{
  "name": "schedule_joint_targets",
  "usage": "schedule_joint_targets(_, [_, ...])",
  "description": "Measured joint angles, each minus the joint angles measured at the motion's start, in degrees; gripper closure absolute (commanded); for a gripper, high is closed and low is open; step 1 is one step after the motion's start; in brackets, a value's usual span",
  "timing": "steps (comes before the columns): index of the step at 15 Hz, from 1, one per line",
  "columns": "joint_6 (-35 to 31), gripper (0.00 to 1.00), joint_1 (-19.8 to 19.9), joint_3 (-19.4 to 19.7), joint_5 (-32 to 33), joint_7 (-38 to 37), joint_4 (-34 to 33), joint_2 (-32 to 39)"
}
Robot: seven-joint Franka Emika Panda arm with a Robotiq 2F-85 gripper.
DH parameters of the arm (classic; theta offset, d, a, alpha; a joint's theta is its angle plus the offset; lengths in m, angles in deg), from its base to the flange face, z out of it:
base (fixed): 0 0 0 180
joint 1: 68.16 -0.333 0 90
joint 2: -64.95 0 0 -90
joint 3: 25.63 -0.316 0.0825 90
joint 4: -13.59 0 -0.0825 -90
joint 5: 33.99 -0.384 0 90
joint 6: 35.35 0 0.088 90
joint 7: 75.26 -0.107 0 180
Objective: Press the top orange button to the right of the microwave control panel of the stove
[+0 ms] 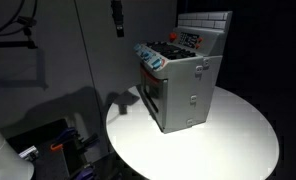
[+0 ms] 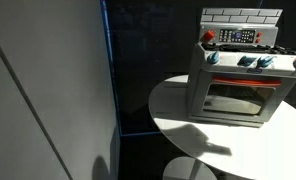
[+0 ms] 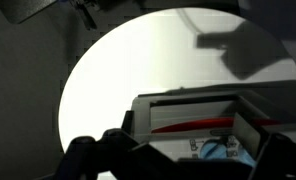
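Note:
The stove [image 1: 183, 85] is a small grey toy kitchen stove with an oven door, blue knobs and a white tiled back panel. It stands on a round white table [image 1: 238, 140] and shows in both exterior views [image 2: 238, 80]. Its control panel [image 2: 238, 36] sits on the back panel, with a red knob [image 2: 209, 37] to its left. The orange buttons are too small to make out. My gripper [image 3: 193, 150] hangs high above the table, well apart from the stove [image 3: 198, 115]. Its dark fingers stand wide apart with nothing between them. It shows as a dark shape in an exterior view [image 1: 118, 20].
A grey wall panel [image 2: 48, 90] stands beside the table. Dark clamps sit on the robot's stand beside the table. The gripper's shadow [image 3: 243, 45] falls on the bare white tabletop [image 3: 138, 70].

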Motion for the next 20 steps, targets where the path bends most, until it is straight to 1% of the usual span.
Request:
schedule_joint_targets(6, [-6.23,0.0,0.37,0.51,4.27,-2.51,-0.55,1.17])
schedule_joint_targets(20, [-7.0,0.0,0.22,0.59,4.3,-2.61,-0.42,1.33])
